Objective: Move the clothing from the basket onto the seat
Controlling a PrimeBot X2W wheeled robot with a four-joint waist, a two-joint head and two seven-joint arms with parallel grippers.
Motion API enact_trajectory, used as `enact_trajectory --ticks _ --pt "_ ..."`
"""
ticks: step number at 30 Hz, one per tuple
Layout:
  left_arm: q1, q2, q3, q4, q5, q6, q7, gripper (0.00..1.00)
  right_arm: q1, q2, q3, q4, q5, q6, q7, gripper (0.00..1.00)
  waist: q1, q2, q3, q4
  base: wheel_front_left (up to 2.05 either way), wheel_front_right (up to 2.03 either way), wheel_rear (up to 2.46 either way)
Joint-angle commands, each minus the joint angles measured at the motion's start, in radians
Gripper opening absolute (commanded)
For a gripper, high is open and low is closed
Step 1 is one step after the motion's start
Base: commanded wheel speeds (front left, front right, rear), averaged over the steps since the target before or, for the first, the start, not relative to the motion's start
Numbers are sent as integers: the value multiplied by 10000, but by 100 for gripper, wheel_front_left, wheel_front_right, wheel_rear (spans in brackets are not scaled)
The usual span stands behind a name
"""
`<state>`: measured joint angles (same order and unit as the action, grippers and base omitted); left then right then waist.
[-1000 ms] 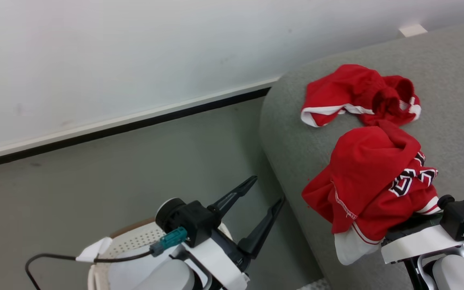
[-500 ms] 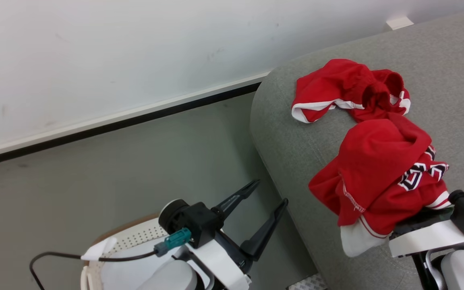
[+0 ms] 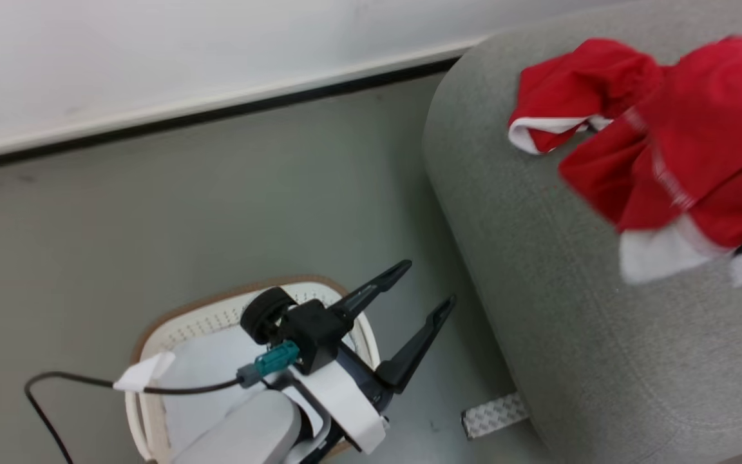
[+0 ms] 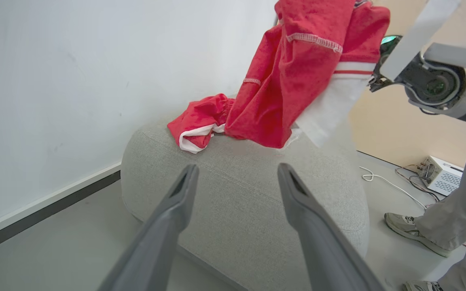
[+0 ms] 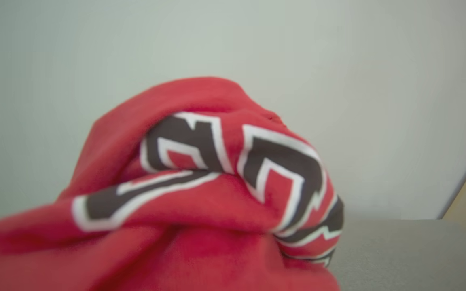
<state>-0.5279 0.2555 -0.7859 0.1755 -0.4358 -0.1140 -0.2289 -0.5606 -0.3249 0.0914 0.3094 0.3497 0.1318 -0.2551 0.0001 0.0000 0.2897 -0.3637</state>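
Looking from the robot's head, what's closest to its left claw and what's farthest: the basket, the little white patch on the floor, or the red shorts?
1. basket: right underneath the left gripper.
2. white patch: lower right, down by the sofa's bottom edge.
3. red shorts: up on the sofa's far corner, to the right.

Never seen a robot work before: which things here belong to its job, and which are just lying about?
Job: red jersey; red shorts; grey sofa; white basket.
Lying about: pale pad in the basket; white box and a person's shoe on the floor.
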Motion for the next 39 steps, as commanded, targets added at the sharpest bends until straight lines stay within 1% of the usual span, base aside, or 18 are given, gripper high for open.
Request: enact_trajectory --ticks 1,6,8,12,14,16,19,20,21,22,24,27,28,29,31,32,39 --pt "-168 190 -17 -117 127 -21 70 100 -697 -397 -116 285 168 -23 124 0 -1 0 685 291 0 0 0" --pt "-388 592 13 -358 146 -59 236 100 -2131 -1378 -407 1225 629 -23 803 0 -1 0 1493 589 0 0 0" --pt "-474 715 93 -463 124 -52 282 100 -2681 -1811 -489 1693 539 -23 1124 0 -1 0 1820 706 0 0 0" --pt "-660 898 132 -635 186 -29 362 100 -3695 -2361 -288 2834 301 -23 1848 0 -1 0 2461 907 0 0 0" --pt "-828 930 66 -691 310 -42 399 100 -4166 -2544 -306 3405 286 -24 2063 0 -1 0 2767 1059 0 0 0" --pt "-955 902 55 -713 311 -53 375 100 -4532 -2521 -323 3899 440 -23 2260 0 -1 0 3036 1202 0 0 0" --pt "-1166 903 98 -690 328 -58 342 100 -4914 -2506 -249 4567 706 -23 2917 0 -1 0 3409 1357 0 0 0" --pt "-1166 903 98 -690 328 -58 342 100 -4914 -2506 -249 4567 706 -23 2917 0 -1 0 3409 1357 0 0 0" --pt "-1217 913 100 -664 338 -62 312 100 -5032 -2556 -200 4793 835 -23 3240 0 -1 0 3500 1398 0 0 0" --pt "-1251 927 94 -635 358 -65 278 100 -5104 -2578 -171 5025 1008 -23 3598 4 -1 0 3565 1426 0 0 0" --pt "-1265 960 109 -521 340 -52 245 100 -5179 -2573 -89 5484 1344 -24 4467 20 -1 0 3639 1460 0 0 0" --pt "-1264 948 141 -359 265 -37 135 100 -5240 -2668 54 6020 1793 -23 5850 29 -1 0 3669 1489 0 0 0" --pt "-1270 937 139 -316 246 -37 125 100 -5234 -2673 79 6155 1888 -23 6247 40 -1 0 3662 1492 0 0 0" --pt "-1284 920 143 -280 227 -37 88 100 -5235 -2666 120 6248 2002 -23 6607 47 -1 0 3653 1493 0 0 0" --pt "-1293 900 154 -178 196 -31 50 100 -5219 -2594 208 6169 2206 -23 6944 93 -1 0 3601 1475 0 0 0" --pt "-1296 893 164 -135 182 -24 36 100 -5193 -2584 236 6131 2268 -23 6983 100 -1 0 3557 1457 0 0 0" --pt "-1082 764 110 187 69 -13 -114 100 -4771 -2528 634 5849 2339 -23 7150 100 -1 0 2810 1291 0 0 0"
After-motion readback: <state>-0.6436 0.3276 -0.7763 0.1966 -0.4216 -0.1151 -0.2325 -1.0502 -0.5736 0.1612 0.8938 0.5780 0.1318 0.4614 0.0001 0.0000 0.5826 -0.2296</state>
